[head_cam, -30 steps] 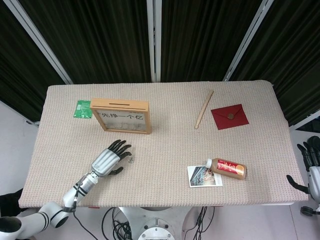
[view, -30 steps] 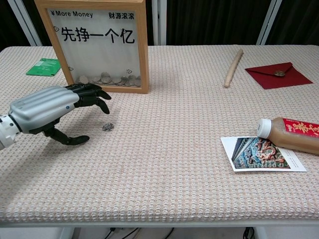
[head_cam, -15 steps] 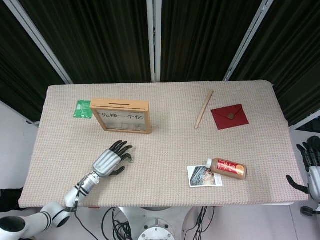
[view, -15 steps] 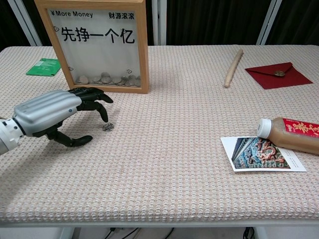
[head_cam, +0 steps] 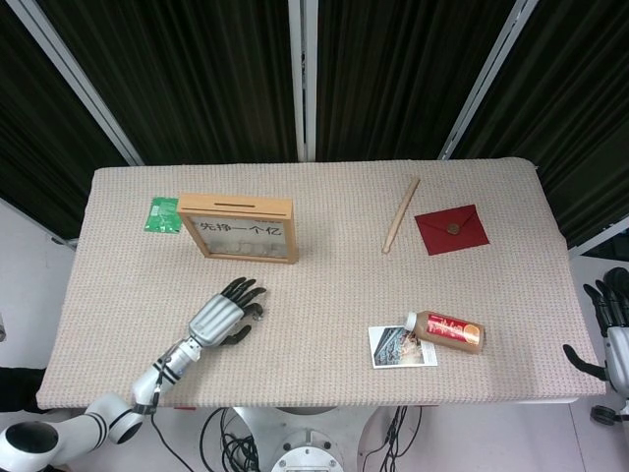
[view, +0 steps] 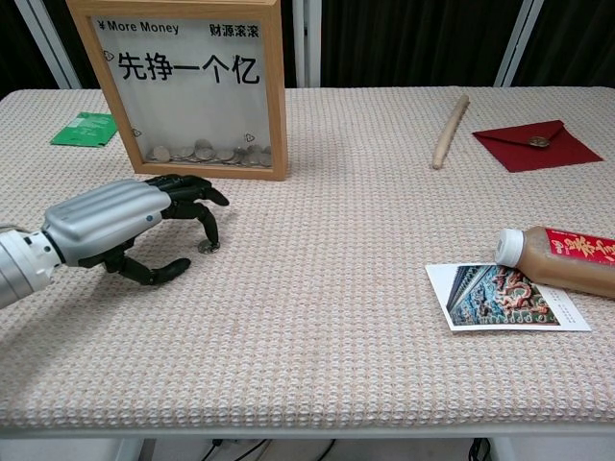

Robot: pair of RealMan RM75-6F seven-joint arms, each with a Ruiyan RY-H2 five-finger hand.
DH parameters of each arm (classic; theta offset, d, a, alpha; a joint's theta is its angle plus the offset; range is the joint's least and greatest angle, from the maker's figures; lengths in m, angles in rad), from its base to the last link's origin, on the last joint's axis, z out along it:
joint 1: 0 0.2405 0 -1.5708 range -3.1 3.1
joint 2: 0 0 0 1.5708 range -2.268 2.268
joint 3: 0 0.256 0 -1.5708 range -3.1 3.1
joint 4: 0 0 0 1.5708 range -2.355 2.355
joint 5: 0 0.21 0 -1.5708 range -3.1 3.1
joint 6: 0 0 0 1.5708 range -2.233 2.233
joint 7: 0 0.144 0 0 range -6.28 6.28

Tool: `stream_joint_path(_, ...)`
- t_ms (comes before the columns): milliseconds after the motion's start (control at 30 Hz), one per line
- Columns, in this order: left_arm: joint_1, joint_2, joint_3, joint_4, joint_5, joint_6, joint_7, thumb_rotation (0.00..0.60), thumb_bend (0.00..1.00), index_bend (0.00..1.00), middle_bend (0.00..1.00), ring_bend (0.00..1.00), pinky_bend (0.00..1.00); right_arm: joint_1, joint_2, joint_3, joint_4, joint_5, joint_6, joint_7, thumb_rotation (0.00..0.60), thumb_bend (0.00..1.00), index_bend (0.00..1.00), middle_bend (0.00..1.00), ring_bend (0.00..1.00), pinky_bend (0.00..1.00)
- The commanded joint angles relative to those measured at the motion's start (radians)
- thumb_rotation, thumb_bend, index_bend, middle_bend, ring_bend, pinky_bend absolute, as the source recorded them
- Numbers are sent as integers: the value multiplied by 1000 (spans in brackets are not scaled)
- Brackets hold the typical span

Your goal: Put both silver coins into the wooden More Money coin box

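The wooden More Money coin box stands upright at the back left, with several coins lying behind its clear front. One silver coin lies flat on the cloth in front of it. My left hand hovers low over the cloth, its fingers bent down so that a fingertip touches the coin's edge, while the thumb stays apart underneath. The head view hides the coin under the fingers. My right hand hangs off the table's right edge with its fingers apart, holding nothing. No second loose silver coin shows.
A green packet lies left of the box. A wooden stick, a red envelope with a small round seal, a tipped bottle and a photo card occupy the right half.
My left hand has slid right toward the coin and curled its fingers down, so a fingertip now reaches the coin. The coin has not moved. The right hand is unchanged.
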Motion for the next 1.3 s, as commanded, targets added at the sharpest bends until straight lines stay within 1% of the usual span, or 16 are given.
stream_joint_path(33,-1,-1,1,1,-2,-1,0,600,286,361,102,0,79,1,-1,0,2,-1,-2,1,600,176,0,0,0,0)
stream_joint_path(500,-10,-13,4,16,-10,-15,-5,600,286,360,102,0,74,0,-4,-1,15,2,-5,15,600,176,0,0,0,0)
stream_joint_path(1067,-26,-21,0,38,-12,-11,-16,600,285,413,109,0,77,7,-7,-1,15,4,-20,7,600,176,0,0,0,0)
stream_joint_path(1300,-34,-25,0,44,-11,-11,-16,600,285,416,110,0,77,7,-8,-1,18,9,-22,8,600,176,0,0,0,0)
